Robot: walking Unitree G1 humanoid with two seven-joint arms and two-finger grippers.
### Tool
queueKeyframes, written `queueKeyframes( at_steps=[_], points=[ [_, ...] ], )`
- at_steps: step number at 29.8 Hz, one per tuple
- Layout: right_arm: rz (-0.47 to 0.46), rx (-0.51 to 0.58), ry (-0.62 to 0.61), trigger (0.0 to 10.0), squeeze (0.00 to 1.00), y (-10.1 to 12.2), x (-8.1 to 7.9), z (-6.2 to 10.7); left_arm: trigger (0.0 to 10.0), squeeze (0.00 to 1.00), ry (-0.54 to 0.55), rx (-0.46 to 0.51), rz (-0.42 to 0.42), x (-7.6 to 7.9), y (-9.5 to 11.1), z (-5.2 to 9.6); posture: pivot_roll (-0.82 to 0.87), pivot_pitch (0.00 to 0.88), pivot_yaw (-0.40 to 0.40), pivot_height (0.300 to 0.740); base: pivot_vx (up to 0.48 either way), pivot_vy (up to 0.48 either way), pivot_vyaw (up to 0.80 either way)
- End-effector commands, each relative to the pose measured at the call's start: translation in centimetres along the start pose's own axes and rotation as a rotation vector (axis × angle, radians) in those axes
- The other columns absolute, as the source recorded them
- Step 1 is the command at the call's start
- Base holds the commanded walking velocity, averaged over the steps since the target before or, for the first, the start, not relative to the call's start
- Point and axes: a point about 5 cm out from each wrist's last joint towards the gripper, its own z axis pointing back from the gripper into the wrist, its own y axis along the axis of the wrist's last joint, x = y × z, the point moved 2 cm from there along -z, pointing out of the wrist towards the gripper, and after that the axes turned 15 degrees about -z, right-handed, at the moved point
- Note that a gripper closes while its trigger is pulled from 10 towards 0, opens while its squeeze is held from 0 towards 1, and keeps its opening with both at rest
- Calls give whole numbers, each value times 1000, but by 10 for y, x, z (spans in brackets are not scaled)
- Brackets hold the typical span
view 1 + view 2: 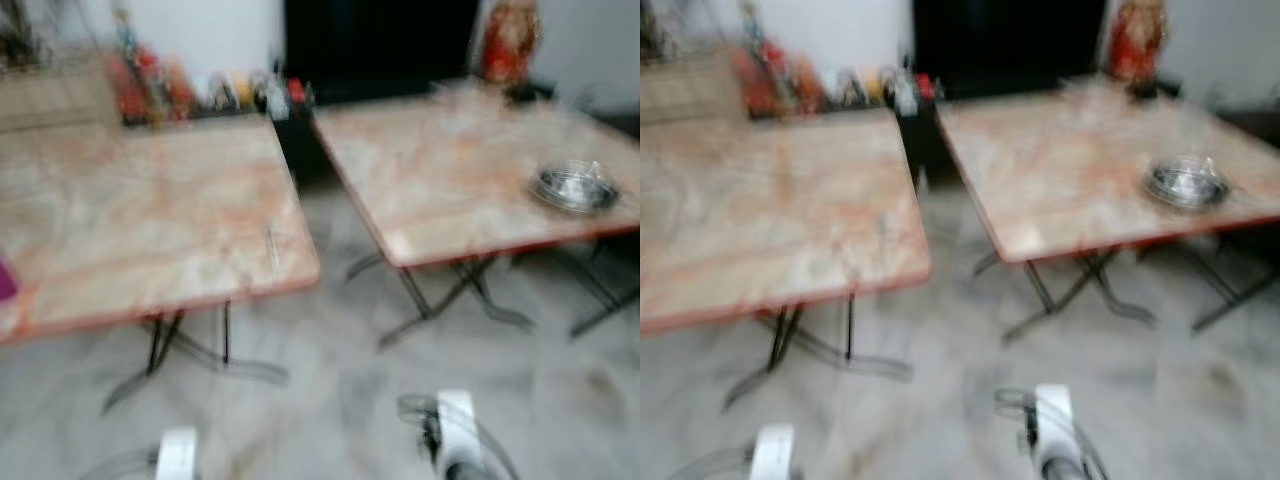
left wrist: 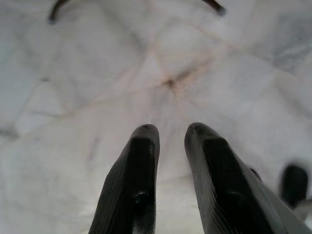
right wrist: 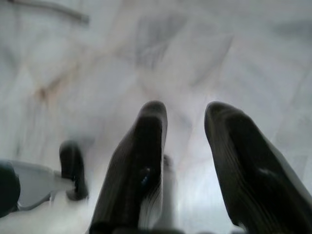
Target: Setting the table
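On right table (image 1: 440, 170): metal bowl (image 1: 573, 187) | behind left table (image 1: 140, 220): blurred bottles (image 1: 190, 92)

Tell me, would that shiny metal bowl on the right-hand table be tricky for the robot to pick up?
Probably somewhat. The metal bowl looks thin and shiny, so likely light, stiff and a bit slippery for two fingers. It is low and wide, so it should slide rather than tip if pushed. It sits near the right table's edge, so a push could send it off.

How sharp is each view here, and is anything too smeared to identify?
Both eye views are motion-blurred: the metal bowl is recognisable, but the coloured clutter behind the left table is unreadable. Left wrist view is fairly sharp on the left pincer. Right wrist view is smeared around the right pincer.
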Motion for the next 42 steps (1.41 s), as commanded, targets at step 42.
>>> queueKeyframes(
  at_steps=[42],
  points=[
    [-17, 48, 20, 10000, 0, 13, -6, -2, 10000, 0, -11, -26, -56, -5, -11, 2, -10, 0, 59, 732, 132, 109, 61]
  ],
)
